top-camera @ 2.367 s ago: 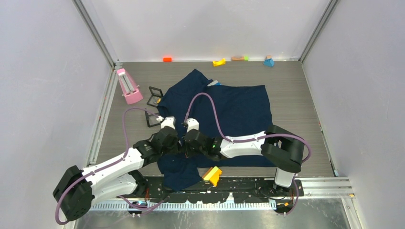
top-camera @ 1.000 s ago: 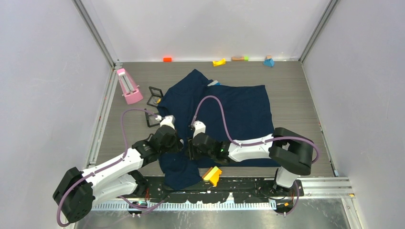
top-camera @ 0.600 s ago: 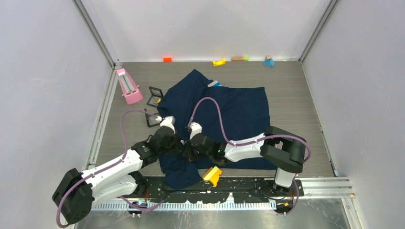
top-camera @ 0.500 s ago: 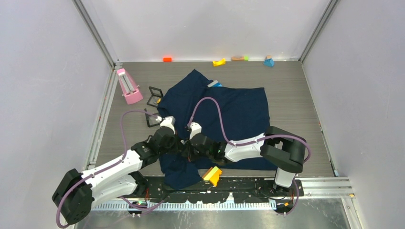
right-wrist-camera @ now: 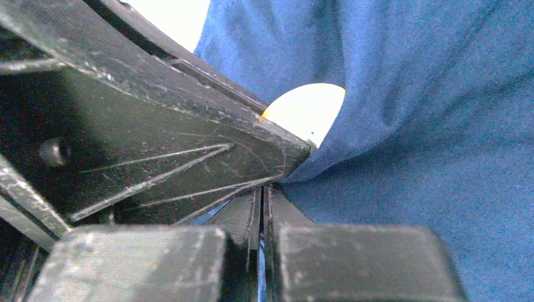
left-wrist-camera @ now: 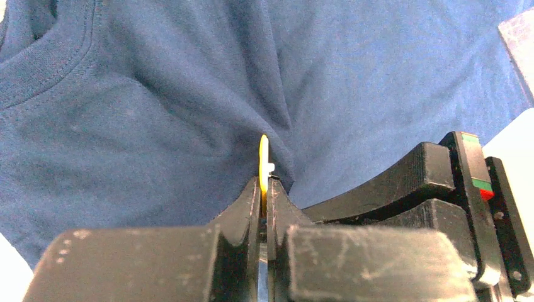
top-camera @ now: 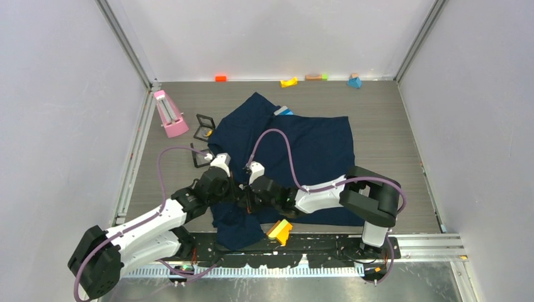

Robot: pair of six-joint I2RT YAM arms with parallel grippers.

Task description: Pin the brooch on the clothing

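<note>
Left claw [left-wrist-camera: 264,186] clamped on brooch [left-wrist-camera: 263,154]; right claw [right-wrist-camera: 262,192] pinching T-shirt [right-wrist-camera: 415,126] fold.

The T-shirt [top-camera: 315,148] is showing plain dark navy with a white-and-blue thing by its sleeve, the brooch [left-wrist-camera: 263,157] is showing a yellow-gold edge, and the left gripper [left-wrist-camera: 264,189] and right gripper [right-wrist-camera: 261,192] are showing scuffed black. The table [top-camera: 390,138] is showing grey wood grain, the cables [top-camera: 275,131] are showing purple, and a pink stand [top-camera: 169,114], an orange block [top-camera: 220,78], a yellow block [top-camera: 289,82], a blue block [top-camera: 354,81] and a yellow-orange wedge [top-camera: 279,231] are standing out brightly.
</note>
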